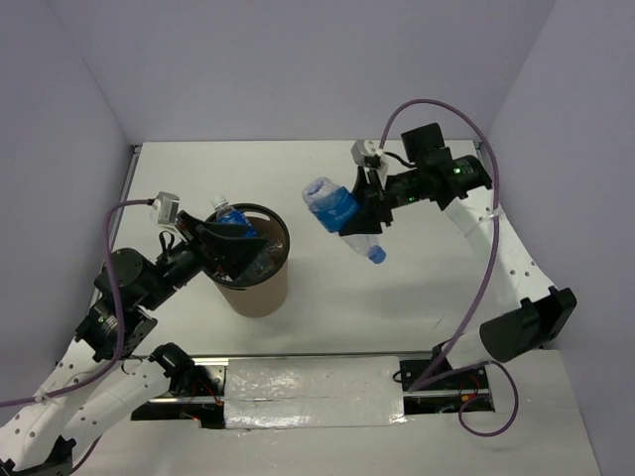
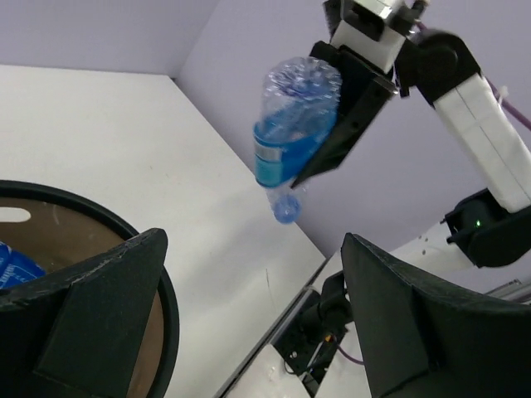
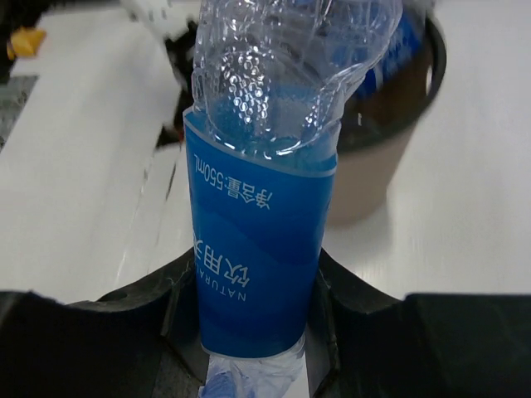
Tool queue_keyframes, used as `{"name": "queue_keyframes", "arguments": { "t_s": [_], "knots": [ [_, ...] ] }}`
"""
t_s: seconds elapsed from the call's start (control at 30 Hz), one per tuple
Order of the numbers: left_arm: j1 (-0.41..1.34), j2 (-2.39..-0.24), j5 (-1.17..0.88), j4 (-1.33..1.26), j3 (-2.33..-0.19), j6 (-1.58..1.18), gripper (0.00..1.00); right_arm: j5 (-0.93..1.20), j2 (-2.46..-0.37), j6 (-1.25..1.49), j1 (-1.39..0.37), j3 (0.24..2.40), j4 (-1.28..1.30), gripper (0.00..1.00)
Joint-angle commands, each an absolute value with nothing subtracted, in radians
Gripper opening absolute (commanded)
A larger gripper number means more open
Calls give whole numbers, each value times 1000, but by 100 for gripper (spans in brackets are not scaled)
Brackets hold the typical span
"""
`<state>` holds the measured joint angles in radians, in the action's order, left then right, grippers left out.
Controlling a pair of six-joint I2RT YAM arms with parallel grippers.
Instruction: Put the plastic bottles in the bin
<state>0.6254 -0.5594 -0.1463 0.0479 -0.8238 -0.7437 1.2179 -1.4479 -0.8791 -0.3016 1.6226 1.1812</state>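
brown bin (image 1: 256, 296) stands on the table with a blue-labelled bottle (image 1: 230, 215) poking out of its mouth. to the right of the bin, raised in the air, the right gripper (image 1: 363, 216) pinches a second bottle (image 1: 333, 208), tilted cap-down. the left gripper (image 1: 230, 248) hovers spread wide over the bin's rim.

From above, the bin (image 1: 260, 293) stands on the table (image 1: 327, 317), at 9 o'clock from the table's middle. Bottles (image 1: 230, 216) lie in it, one poking out at the rim's 11 o'clock. The left gripper (image 1: 230, 248) hangs over the rim at 9 o'clock. At 2 o'clock from the bin, above the table, a bottle (image 1: 335, 208) sits between the right gripper's (image 1: 369, 213) fingers, cap toward 4 o'clock, base toward 10.
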Motion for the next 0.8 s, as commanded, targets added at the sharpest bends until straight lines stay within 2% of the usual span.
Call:
{"name": "queue_keyframes", "arguments": {
  "t_s": [0.0,0.07,0.13,0.2,0.43,0.6,0.77],
  "knots": [
    [630,-525,-78,87,-894,-683,99,1298,-1355,-258,-464,1623,527,6],
    [630,-483,-20,133,-903,-651,100,1250,-1316,145,-512,1496,174,6],
    [630,-451,-5,199,-902,-634,99,1197,-1345,294,-569,1497,-92,5],
    [630,-401,78,268,-893,-614,100,1164,-1444,379,-600,1615,-129,5],
    [630,-258,202,399,-867,-578,100,1059,-1713,759,-673,1822,-480,4],
    [630,-216,258,443,-871,-558,100,1005,-1865,796,-703,1873,-572,4],
    [630,-209,273,480,-873,-543,100,965,-1838,614,-706,1712,-519,6]
  ]
}}
